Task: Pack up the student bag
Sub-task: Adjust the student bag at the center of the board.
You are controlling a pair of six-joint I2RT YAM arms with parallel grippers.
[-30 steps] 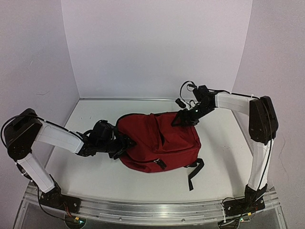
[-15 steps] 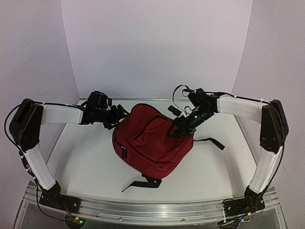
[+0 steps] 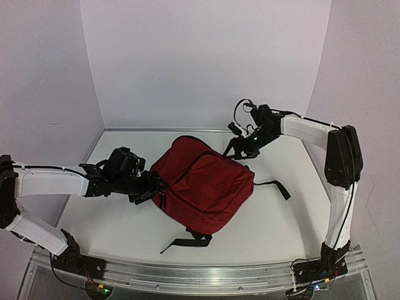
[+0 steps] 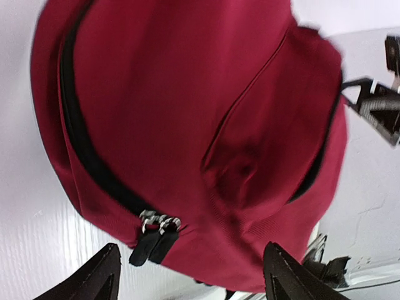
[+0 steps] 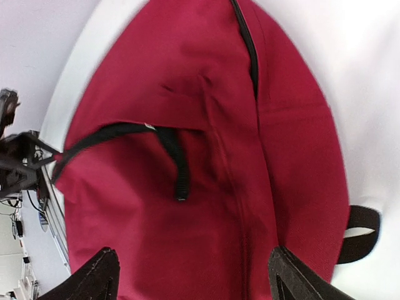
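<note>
The student bag (image 3: 203, 184) is a dark red backpack lying flat on the white table, zips closed. It fills the left wrist view (image 4: 187, 106), where two black zipper pulls (image 4: 155, 230) sit together at its lower edge. My left gripper (image 3: 153, 187) is open at the bag's left edge, jaws wide with nothing between them (image 4: 194, 278). My right gripper (image 3: 240, 150) is open above the bag's far right corner and holds nothing (image 5: 197, 278). A black top strap (image 5: 178, 169) lies loose on the fabric (image 5: 212, 206) below it.
One black shoulder strap (image 3: 275, 187) trails right of the bag and another (image 3: 187, 240) trails toward the front edge. White walls close in the back and sides. The metal rail (image 3: 200, 275) runs along the near edge.
My left arm has swung from the back left down to the bag's left edge. My right gripper has drawn back from the bag's top toward the far right. The bag has shifted slightly.
</note>
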